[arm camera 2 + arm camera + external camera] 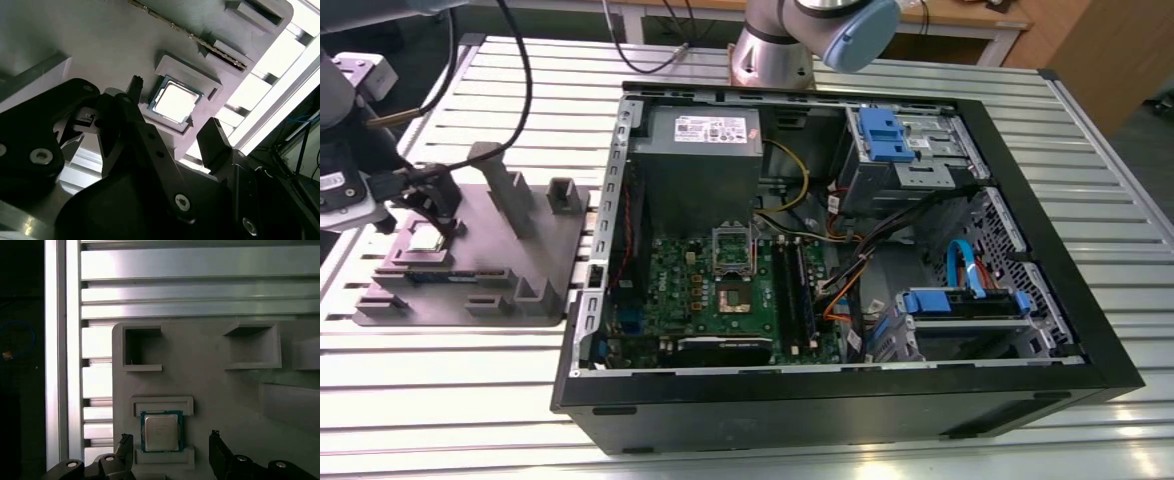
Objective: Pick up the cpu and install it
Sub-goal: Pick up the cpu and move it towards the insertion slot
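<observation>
The cpu [161, 432] is a small square chip with a silver-grey top, lying flat in a shallow pocket of the grey holder block [220, 400]. In the exterior view the cpu [427, 240] is at the left, on the holder block [520, 260] beside the open computer case. My gripper [170, 439] hangs just above the chip, open, with one black finger [126, 441] on each side of it and nothing between them. In the second wrist view the cpu [174, 102] shows between the two spread fingers [214, 134]. My gripper [434, 205] sits above the holder in the exterior view.
The open case [1067, 330] holds a green motherboard with its socket [734, 250] near the middle, a grey power supply [698, 135] behind it, and cables and blue drive bays at the exterior view's right. A blue-labelled strip [434, 272] lies on the holder. Upright posts [500, 180] stand on the block.
</observation>
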`<state>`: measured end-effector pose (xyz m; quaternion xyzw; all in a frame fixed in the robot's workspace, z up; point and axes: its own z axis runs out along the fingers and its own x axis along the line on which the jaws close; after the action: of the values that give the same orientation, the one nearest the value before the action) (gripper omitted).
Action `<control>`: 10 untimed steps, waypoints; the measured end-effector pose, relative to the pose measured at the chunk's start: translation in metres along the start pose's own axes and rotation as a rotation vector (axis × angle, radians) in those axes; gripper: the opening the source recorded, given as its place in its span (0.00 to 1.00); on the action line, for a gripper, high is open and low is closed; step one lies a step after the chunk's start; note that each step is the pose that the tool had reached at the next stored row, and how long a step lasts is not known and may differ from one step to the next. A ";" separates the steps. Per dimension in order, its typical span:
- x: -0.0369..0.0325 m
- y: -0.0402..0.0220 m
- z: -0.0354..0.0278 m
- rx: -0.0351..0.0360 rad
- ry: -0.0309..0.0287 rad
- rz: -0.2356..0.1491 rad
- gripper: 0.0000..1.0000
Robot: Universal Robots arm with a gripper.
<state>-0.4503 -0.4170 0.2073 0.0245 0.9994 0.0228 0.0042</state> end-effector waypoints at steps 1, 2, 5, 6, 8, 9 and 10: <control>0.0000 0.0003 0.0020 0.0000 0.0000 0.000 0.71; 0.0002 0.0007 0.0038 0.0000 0.0000 0.000 0.71; 0.0013 0.0023 0.0092 0.0000 0.0000 0.000 0.71; 0.0018 0.0029 0.0110 0.0000 0.0001 0.000 0.71; 0.0027 0.0035 0.0133 -0.0001 0.0001 0.000 0.71; 0.0027 0.0035 0.0134 -0.0001 0.0001 0.000 0.71; 0.0027 0.0035 0.0134 -0.0001 0.0002 0.000 0.71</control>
<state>-0.4527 -0.4128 0.1941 0.0245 0.9994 0.0229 0.0041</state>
